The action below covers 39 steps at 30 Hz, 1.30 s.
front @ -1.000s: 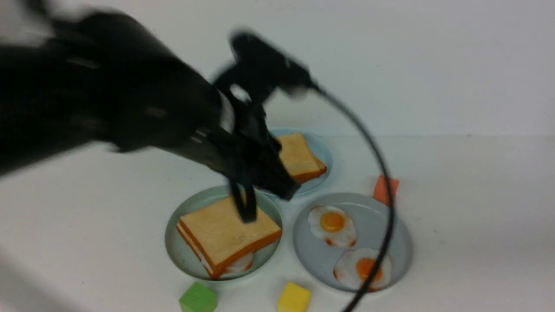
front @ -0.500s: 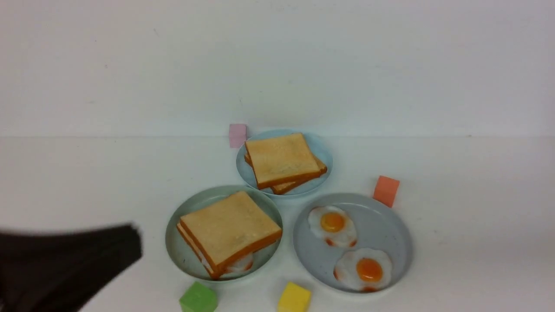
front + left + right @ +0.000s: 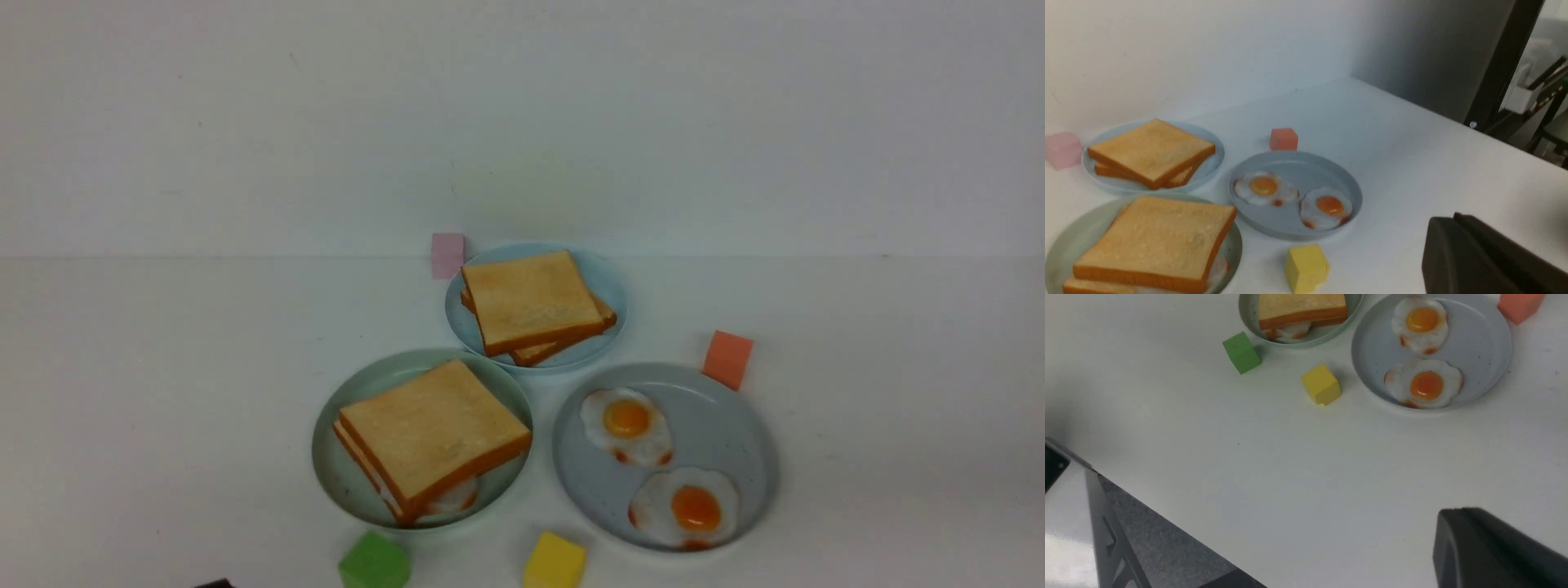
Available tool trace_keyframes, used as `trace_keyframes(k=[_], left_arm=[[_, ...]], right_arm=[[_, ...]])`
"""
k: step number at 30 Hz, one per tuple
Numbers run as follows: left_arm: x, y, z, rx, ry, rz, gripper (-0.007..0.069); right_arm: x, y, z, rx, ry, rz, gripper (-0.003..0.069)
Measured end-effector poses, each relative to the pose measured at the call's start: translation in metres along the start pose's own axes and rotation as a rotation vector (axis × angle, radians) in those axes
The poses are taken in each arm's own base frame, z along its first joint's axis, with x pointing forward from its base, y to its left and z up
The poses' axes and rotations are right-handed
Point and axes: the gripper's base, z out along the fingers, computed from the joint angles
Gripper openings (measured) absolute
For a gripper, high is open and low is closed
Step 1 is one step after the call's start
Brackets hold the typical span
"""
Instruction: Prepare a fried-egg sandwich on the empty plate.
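The fried-egg sandwich (image 3: 433, 437) lies on the mint-green plate (image 3: 343, 392): two toast slices with white egg peeking out at the near edge. It also shows in the left wrist view (image 3: 1155, 241) and the right wrist view (image 3: 1302, 308). Neither arm is over the plates in the front view. My left gripper (image 3: 1453, 218) is shut and empty, hanging over bare table to the front left of the sandwich plate. My right gripper (image 3: 1461, 511) is shut and empty over bare table near the front edge.
A light-blue plate (image 3: 600, 278) at the back holds an egg-less toast stack (image 3: 531, 306). A grey-blue plate (image 3: 735, 425) on the right holds two fried eggs (image 3: 624, 420). Cubes stand around: pink (image 3: 447, 253), orange (image 3: 727, 359), green (image 3: 373, 562), yellow (image 3: 553, 562). The table's front edge (image 3: 1167, 531) is near.
My left arm, which was over the sandwich a second ago, has pulled back to the lower left and out of the front view. The sandwich stays on the plate.
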Motion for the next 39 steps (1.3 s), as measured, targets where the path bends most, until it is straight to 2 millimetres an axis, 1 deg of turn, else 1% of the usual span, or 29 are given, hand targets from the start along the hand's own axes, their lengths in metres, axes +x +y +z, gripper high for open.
trace_keyframes(k=[4,7,12,15,17,19,20,22,23,24,25,26,27,28,29,30,31,32,34,39], left_arm=[[0.002,0.0,0.0,-0.002,0.019,0.0,-0.0013],[0.003,0.0,0.0,-0.004,0.031,0.0,-0.0013],[0.003,0.0,0.0,-0.004,0.035,0.001,-0.0013],[0.003,0.0,0.0,-0.005,0.035,0.004,-0.0013],[0.003,0.0,0.0,-0.005,0.035,0.004,-0.0013],[0.003,0.0,0.0,-0.005,0.035,0.004,-0.0013],[0.003,0.0,0.0,-0.005,0.035,0.004,-0.0013],[0.003,0.0,0.0,-0.005,0.035,0.004,-0.0013],[0.003,0.0,0.0,-0.005,0.035,0.004,-0.0013],[0.003,0.0,0.0,-0.005,0.034,0.005,-0.0013],[0.003,0.0,0.0,-0.005,0.034,0.005,-0.0013],[0.003,0.0,0.0,-0.005,0.034,0.005,-0.0013],[0.003,0.0,0.0,-0.005,0.034,0.005,-0.0013],[0.003,0.0,0.0,-0.005,0.034,0.005,-0.0013],[0.003,0.0,0.0,-0.005,0.035,0.005,-0.0013],[0.003,0.0,0.0,-0.005,0.035,0.005,-0.0013],[0.003,0.0,0.0,-0.005,0.035,0.005,-0.0012],[0.003,0.0,0.0,-0.005,0.036,0.005,-0.0011],[0.003,0.001,0.0,-0.006,0.038,0.005,-0.0009],[0.003,0.001,0.0,-0.006,0.038,0.006,-0.0003]], right_arm=[[0.0,-0.002,-0.001,0.027,-0.012,0.028,0.0008],[0.003,-0.007,-0.008,0.1,-0.061,0.101,0.0008],[0.007,-0.019,-0.024,0.299,-0.232,0.17,0.0013],[0.015,-0.026,-0.027,0.43,-0.398,0.195,0.0014],[0.025,-0.03,-0.02,0.493,-0.473,0.188,0.0014],[0.04,-0.039,-0.001,0.561,-0.509,0.167,0.0014],[0.042,-0.04,0.002,0.566,-0.507,0.165,0.0014],[0.073,-0.055,0.038,0.617,-0.498,0.156,0.0014],[0.072,-0.055,0.037,0.616,-0.51,0.151,0.0014],[0.094,-0.063,0.058,0.629,-0.496,0.165,0.0012],[0.105,-0.066,0.067,0.634,-0.492,0.171,0.0008],[0.107,-0.066,0.069,0.636,-0.488,0.171,0.0007],[0.12,-0.069,0.079,0.638,-0.485,0.175,0.0002],[0.123,-0.07,0.082,0.639,-0.482,0.176,0.0002],[0.133,-0.073,0.091,0.637,-0.467,0.186,0.0001],[0.136,-0.074,0.094,0.635,-0.458,0.19,0.0001],[0.146,-0.078,0.104,0.629,-0.433,0.208,0.0001],[0.15,-0.079,0.108,0.625,-0.424,0.22,0.0001],[0.149,-0.08,0.109,0.618,-0.466,0.229,0.0001],[0.148,-0.08,0.109,0.616,-0.478,0.231,0.0001]])
